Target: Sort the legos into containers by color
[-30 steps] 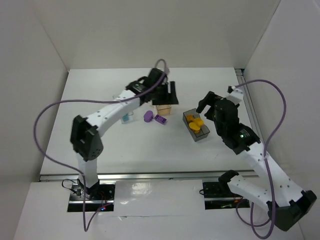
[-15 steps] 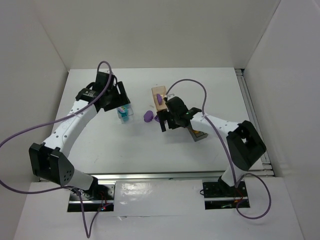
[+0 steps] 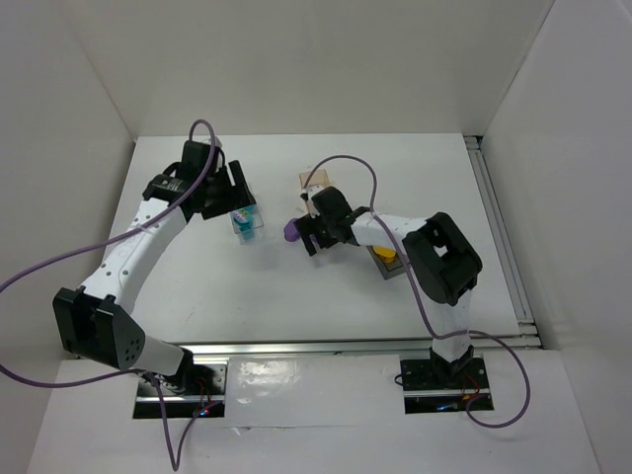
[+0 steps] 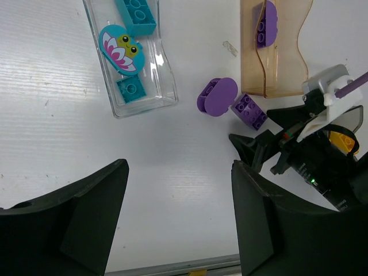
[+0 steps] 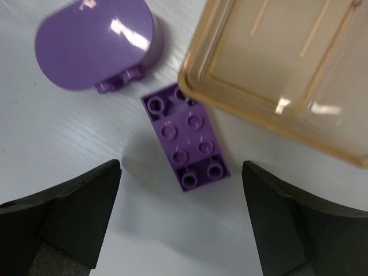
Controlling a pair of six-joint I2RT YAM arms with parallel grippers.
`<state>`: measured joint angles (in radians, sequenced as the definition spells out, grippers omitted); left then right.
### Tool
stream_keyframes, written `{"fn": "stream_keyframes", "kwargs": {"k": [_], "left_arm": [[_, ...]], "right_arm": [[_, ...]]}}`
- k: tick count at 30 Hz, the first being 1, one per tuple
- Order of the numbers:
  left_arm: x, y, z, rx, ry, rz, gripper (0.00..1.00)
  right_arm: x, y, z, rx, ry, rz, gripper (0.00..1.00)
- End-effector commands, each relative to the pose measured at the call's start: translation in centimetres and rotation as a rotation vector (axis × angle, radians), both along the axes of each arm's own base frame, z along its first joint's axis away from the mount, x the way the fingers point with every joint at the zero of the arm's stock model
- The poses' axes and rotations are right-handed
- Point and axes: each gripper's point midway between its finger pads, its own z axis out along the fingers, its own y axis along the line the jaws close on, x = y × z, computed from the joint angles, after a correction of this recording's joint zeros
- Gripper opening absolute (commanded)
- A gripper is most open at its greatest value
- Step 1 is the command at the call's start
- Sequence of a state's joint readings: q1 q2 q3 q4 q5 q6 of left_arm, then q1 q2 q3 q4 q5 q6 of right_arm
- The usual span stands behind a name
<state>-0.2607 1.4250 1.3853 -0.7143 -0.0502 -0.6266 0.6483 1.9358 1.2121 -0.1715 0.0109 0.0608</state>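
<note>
Hovering right gripper point(image 5: 181, 172), spread wide, frames the purple brick point(image 5: 187, 150)

Robot lab cell, white panel walls point(image 3: 326, 69), 2 bolted arms point(image 3: 148, 237)

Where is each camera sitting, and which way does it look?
Top camera: above and behind the arms, looking down on the white table; the left arm and right arm show.
Left wrist camera: rides the left arm, looking down at the clear plastic bin of teal bricks; its black fingers show.
Right wrist camera: rides the right arm, close above the purple rectangular brick; its black fingers show.
Shared: both wrist views show the rounded purple piece.
</note>
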Motion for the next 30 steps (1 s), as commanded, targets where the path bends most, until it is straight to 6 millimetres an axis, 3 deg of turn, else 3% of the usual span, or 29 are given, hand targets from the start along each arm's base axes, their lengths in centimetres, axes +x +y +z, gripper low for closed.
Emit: {"fn": "stream_keyframes", "kwargs": {"k": [1,6,10,11,14,15,20,23,25,27,28,30], "left_arm": [[-0.4,0.2,1.4,-0.004,-0.036,-0.024,0.81],[-0.3,0.5,1.4,0.003,-0.038,-0.022,0.81],[-0.4,0.6,1.0,0.005,-0.029,-0.022,0.79],[-0.4,0.6,1.0,0.005,-0.029,-0.022,0.79],[-0.3,0.4,0.5,0.001,-0.018,-0.028,0.79],[-0.5,0.4,0.1,0.003,-0.009,-0.028,0.79],[-0.3,0.2,0.3,-0.006,-0.018,-0.034,0.79],[-0.1,0.6,0.0,0.01,-0.022,-0.019,0.81],[-0.4,0.7,0.0,0.018,-0.025,-0.027,0.81],[-0.3,1.0,0.0,0.018,-0.025,-0.018,0.81],[-0.3,1.4,0.4,0.016,-0.036,-0.007,0.81],[-0.4,1.5,0.0,0.024,-0.027,-0.014,0.81]], "right_arm": [[2.9,1.8,2.2,0.047,-0.102,0.043,0.92],[3.9,1.9,1.3,0.004,-0.102,0.053,0.83],[3.2,2.4,1.5,0.011,-0.1,0.07,0.68],[2.9,2.3,1.9,0.005,-0.11,0.058,0.58],[1.9,2.3,2.8,-0.011,-0.116,0.047,0.43],[1.2,2.1,4.1,-0.008,-0.132,0.037,0.36],[0.3,0.1,8.8,0.053,-0.232,-0.093,0.33],[1.8,-1.5,11.5,0.076,-0.293,-0.202,0.34],[2.8,-1.2,13.4,0.094,-0.336,-0.225,0.34],[3.9,-1.4,13.6,0.087,-0.341,-0.256,0.34],[5.1,-1.4,14.9,0.092,-0.37,-0.285,0.34],[6.5,-1.7,13.8,0.059,-0.358,-0.324,0.35]]}}
